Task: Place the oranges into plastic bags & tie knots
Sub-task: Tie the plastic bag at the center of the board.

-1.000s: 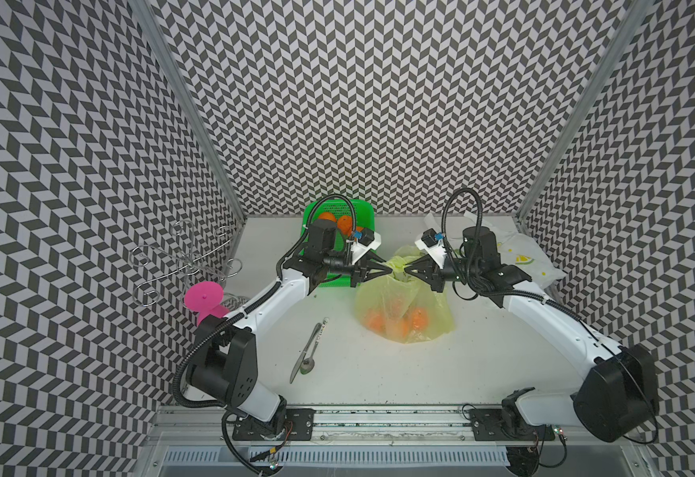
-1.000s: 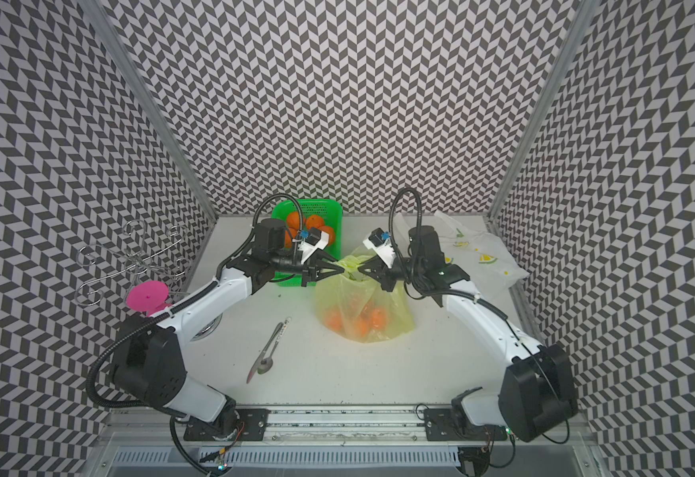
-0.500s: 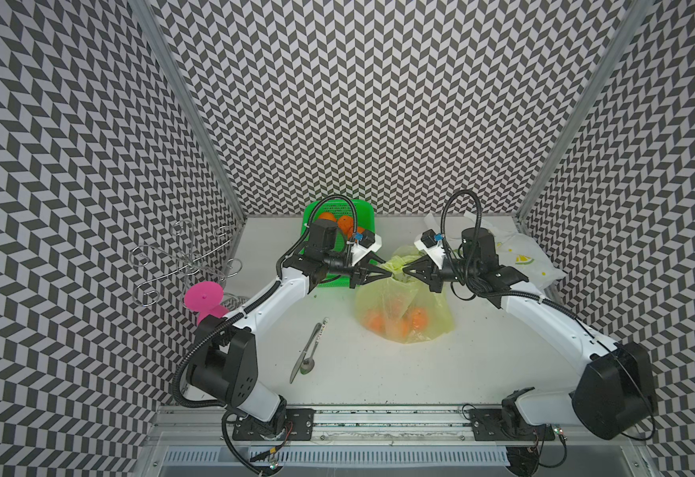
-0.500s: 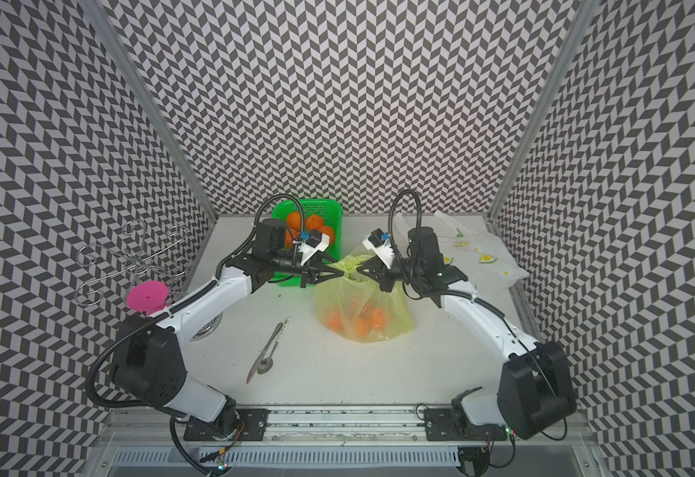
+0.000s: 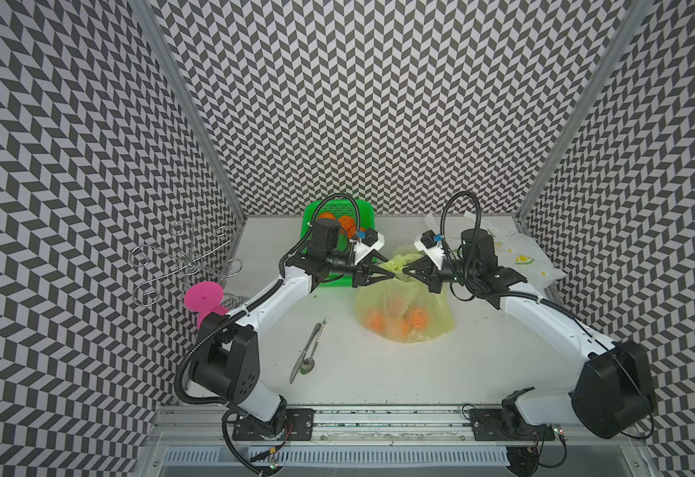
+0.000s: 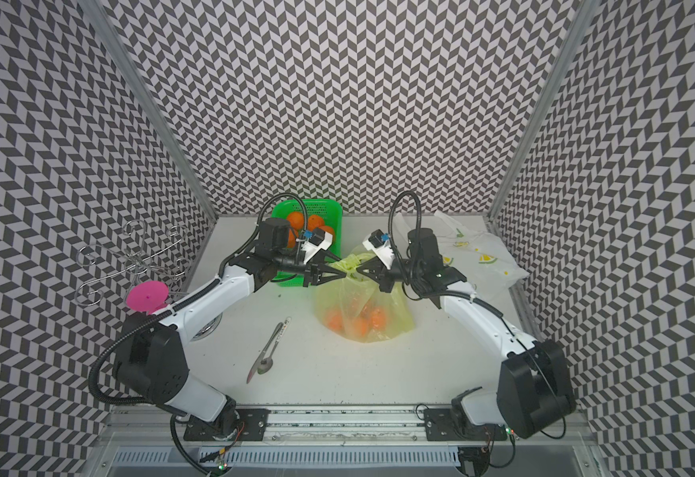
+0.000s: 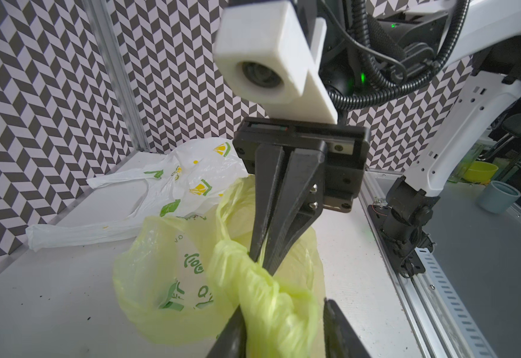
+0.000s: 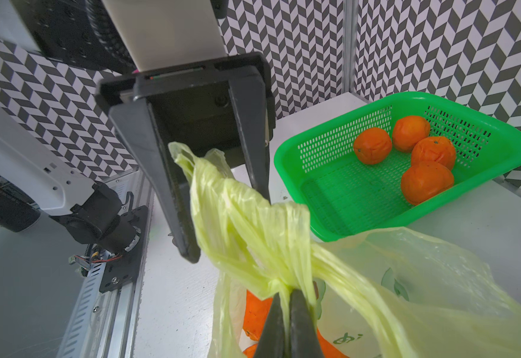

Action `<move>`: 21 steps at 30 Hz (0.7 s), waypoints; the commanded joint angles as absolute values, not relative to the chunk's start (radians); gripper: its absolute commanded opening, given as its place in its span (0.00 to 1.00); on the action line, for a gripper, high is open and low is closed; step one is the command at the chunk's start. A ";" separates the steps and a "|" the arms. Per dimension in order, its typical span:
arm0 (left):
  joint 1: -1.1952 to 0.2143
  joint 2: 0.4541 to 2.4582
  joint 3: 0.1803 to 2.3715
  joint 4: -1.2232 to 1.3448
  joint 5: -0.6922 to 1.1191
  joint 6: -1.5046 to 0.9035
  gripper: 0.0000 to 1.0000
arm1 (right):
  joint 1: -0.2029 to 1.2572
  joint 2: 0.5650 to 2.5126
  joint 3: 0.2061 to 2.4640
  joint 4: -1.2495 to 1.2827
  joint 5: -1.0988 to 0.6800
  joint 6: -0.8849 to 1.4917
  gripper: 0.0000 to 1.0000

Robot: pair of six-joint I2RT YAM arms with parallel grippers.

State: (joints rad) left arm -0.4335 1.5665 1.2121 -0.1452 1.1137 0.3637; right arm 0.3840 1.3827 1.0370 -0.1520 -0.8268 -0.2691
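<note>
The yellow-green plastic bag (image 5: pixel 405 314) (image 6: pixel 362 314) stands mid-table with oranges (image 5: pixel 379 322) showing through it. Its handle strips bunch into a twisted knot (image 8: pixel 271 272) above the bag. My right gripper (image 8: pixel 287 297) (image 5: pixel 404 271) is shut on a strip right at that twist. My left gripper (image 7: pixel 284 325) (image 5: pixel 392 269) faces it tip to tip. It is open, and the other strip lies loose between its jaws, against one finger. Several more oranges (image 8: pixel 372 145) lie in the green basket (image 8: pixel 290 155). The white lemon-print bag (image 5: pixel 519 256) (image 7: pixel 191 173) lies flat at the back right.
A spoon and knife (image 5: pixel 308 355) lie on the table left of the bag. A pink disc (image 5: pixel 203 295) and a wire hook rack (image 5: pixel 180 264) stand at the left wall. The green basket (image 5: pixel 308 214) sits just behind the left gripper.
My left gripper's jaws have spread apart and let go of the yellow-green handle strip. The right gripper stays shut on its strip. Both arms have hardly moved.
</note>
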 commanded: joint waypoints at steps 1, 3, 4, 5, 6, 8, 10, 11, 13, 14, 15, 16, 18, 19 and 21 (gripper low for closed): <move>-0.445 1.559 1.201 -0.051 1.095 0.279 0.41 | 0.390 1.390 1.026 -0.098 -0.833 -0.284 0.07; -0.447 1.561 1.195 -0.024 1.083 0.249 0.39 | 0.393 1.391 1.026 -0.097 -0.830 -0.287 0.07; -0.449 1.561 1.193 -0.018 1.073 0.241 0.37 | 0.393 1.390 1.026 -0.097 -0.830 -0.287 0.07; -0.450 1.563 1.193 -0.016 1.067 0.241 0.34 | 0.394 1.391 1.026 -0.097 -0.829 -0.286 0.07; -0.451 1.563 1.193 -0.016 1.060 0.241 0.32 | 0.396 1.390 1.028 -0.096 -0.827 -0.290 0.07; -0.452 1.563 1.195 -0.015 1.046 0.243 0.22 | 0.396 1.387 1.036 -0.104 -0.819 -0.296 0.08; -0.451 1.561 1.199 -0.018 1.040 0.253 0.13 | 0.396 1.381 1.052 -0.128 -0.802 -0.320 0.12; -0.451 1.561 1.202 -0.017 1.037 0.256 0.09 | 0.396 1.373 1.062 -0.141 -0.791 -0.334 0.15; -0.453 1.559 1.206 -0.010 1.030 0.260 0.03 | 0.394 1.347 1.083 -0.173 -0.766 -0.373 0.23; -0.453 1.558 1.207 -0.004 1.027 0.261 0.01 | 0.394 1.333 1.092 -0.188 -0.758 -0.391 0.27; -0.453 1.556 1.206 0.002 1.026 0.261 0.00 | 0.394 1.315 1.105 -0.209 -0.748 -0.411 0.30; -0.453 1.551 1.203 0.010 1.028 0.262 0.00 | 0.394 1.297 1.118 -0.233 -0.739 -0.430 0.34; -0.454 1.535 1.187 0.041 1.044 0.251 0.00 | 0.392 1.262 1.142 -0.283 -0.724 -0.460 0.41; -0.453 1.522 1.172 0.067 1.056 0.245 0.00 | 0.390 1.240 1.150 -0.303 -0.716 -0.480 0.44; -0.454 1.493 1.126 0.132 1.082 0.239 0.00 | 0.387 1.202 1.169 -0.332 -0.713 -0.514 0.48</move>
State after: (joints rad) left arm -0.4454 1.5528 1.1690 0.0261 1.0393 0.2462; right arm 0.3893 1.2724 1.1187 -0.2924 -0.7319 -0.4286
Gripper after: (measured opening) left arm 0.051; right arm 0.467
